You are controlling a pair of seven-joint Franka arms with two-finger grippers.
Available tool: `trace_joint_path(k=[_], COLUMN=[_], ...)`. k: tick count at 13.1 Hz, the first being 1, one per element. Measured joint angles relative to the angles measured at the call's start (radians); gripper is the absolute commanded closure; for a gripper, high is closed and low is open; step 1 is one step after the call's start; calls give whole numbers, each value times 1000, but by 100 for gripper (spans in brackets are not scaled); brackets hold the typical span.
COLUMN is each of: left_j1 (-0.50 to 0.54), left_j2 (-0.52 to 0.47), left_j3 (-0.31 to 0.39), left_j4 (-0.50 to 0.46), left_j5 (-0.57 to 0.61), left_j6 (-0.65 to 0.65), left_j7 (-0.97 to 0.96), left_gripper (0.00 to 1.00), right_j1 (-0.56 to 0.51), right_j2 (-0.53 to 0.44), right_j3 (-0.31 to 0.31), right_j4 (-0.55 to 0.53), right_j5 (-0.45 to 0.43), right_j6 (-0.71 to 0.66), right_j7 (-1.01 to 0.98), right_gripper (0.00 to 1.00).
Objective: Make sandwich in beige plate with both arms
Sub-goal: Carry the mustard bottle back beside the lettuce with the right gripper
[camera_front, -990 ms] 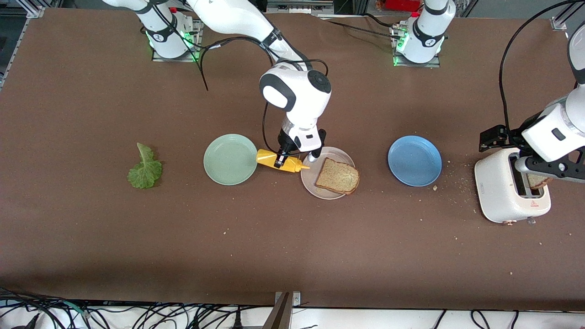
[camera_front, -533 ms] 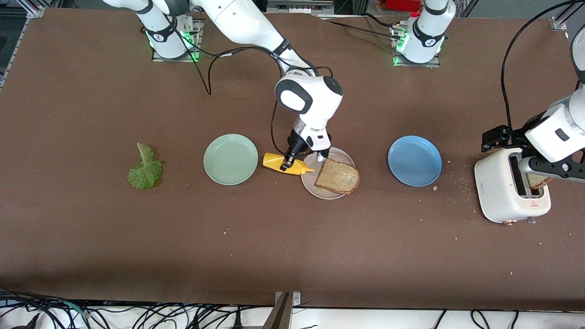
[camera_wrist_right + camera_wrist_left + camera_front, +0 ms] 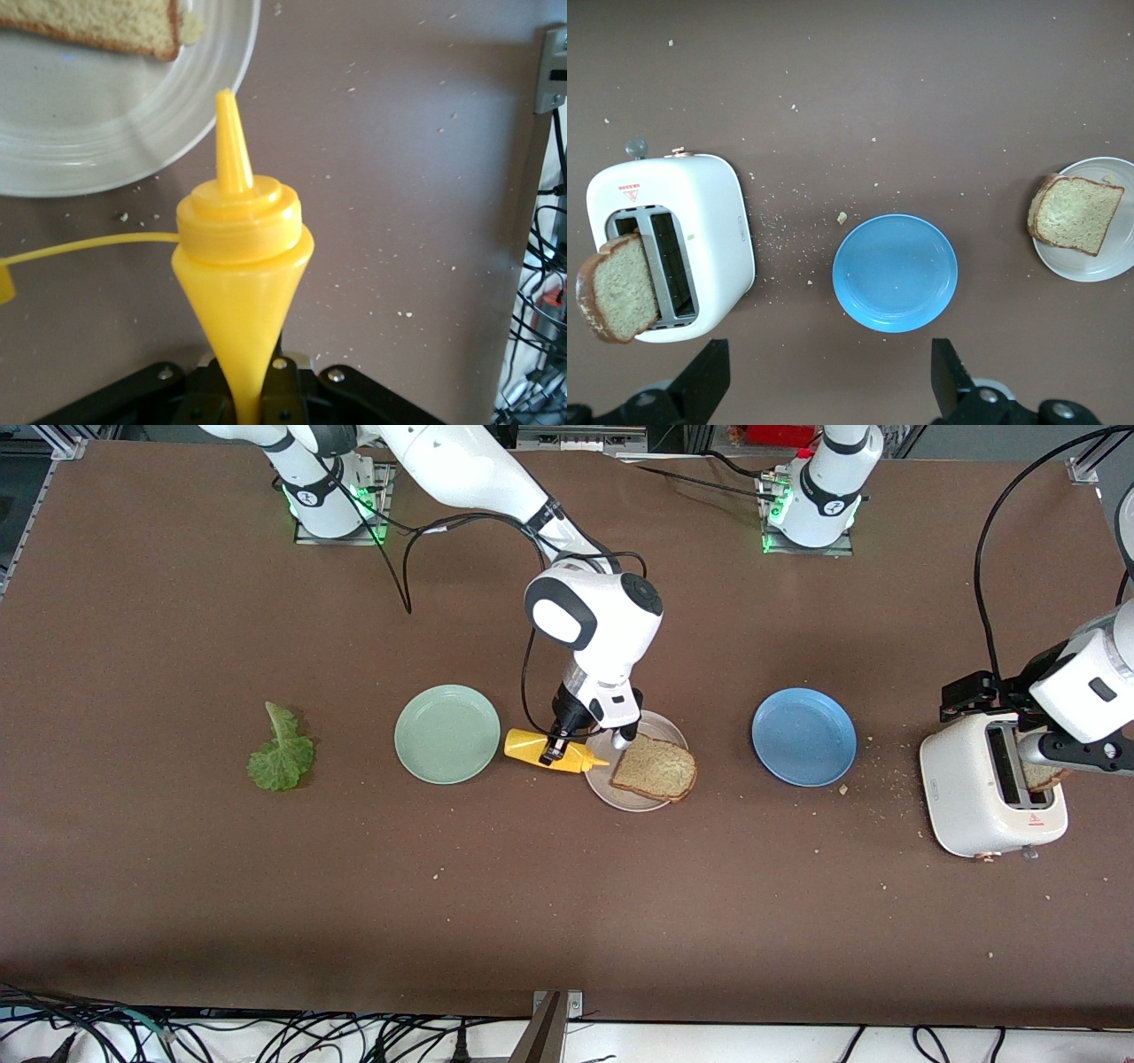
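One bread slice point(image 3: 656, 768) lies on the beige plate point(image 3: 611, 793). My right gripper point(image 3: 556, 748) is shut on a yellow squeeze bottle point(image 3: 542, 747), held on its side with the nozzle at the plate's rim. The right wrist view shows the bottle point(image 3: 241, 257) in the gripper point(image 3: 257, 403), with the plate point(image 3: 106, 142) and the slice point(image 3: 97, 22) just past the nozzle. My left gripper point(image 3: 1050, 755) is over the white toaster point(image 3: 974, 797), open and empty point(image 3: 824, 390). A second slice point(image 3: 616, 288) sticks out of the toaster point(image 3: 718, 221). The lettuce leaf point(image 3: 282, 753) lies toward the right arm's end.
A mint-green plate point(image 3: 446, 733) sits beside the bottle, between it and the lettuce. A blue plate point(image 3: 803, 736) sits between the beige plate and the toaster, and shows in the left wrist view point(image 3: 895, 272). Crumbs lie around the toaster.
My right gripper has kept the bottle at the beige plate's rim. My left hand has shifted slightly toward its own end of the table.
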Motion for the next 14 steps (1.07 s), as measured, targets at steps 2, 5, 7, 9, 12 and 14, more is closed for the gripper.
trace_joint_path(k=[2,5,7,9,12,14], left_j1=[3,4,4,4,4,4], left_j2=[0,0,0,0,0,0], left_j3=[1,1,1,1,1,1], left_j4=[0,0,0,0,0,0], left_j5=[0,0,0,0,0,0], left_j6=[0,0,0,0,0,0], left_j7=[-2,-5,-7,-8,-9,-9], left_gripper=[0,0,0,0,0,0], right_j1=[-63,-200,-327,-457,-621,-710], right_j2=[-94,-203,-261,-303,-327,-333], right_j3=[-2,-6,-9,-9,-8,-8], right_j4=[2,-22,-65,-103,-140,-214], right_j5=[114,323,507,695,929,1093], right_j6=[-49,-90,-95,-136,-248,-290], right_j7=[-145,-361,-544,-720,-948,-1108], right_gripper=[100,100,100,100,100,100])
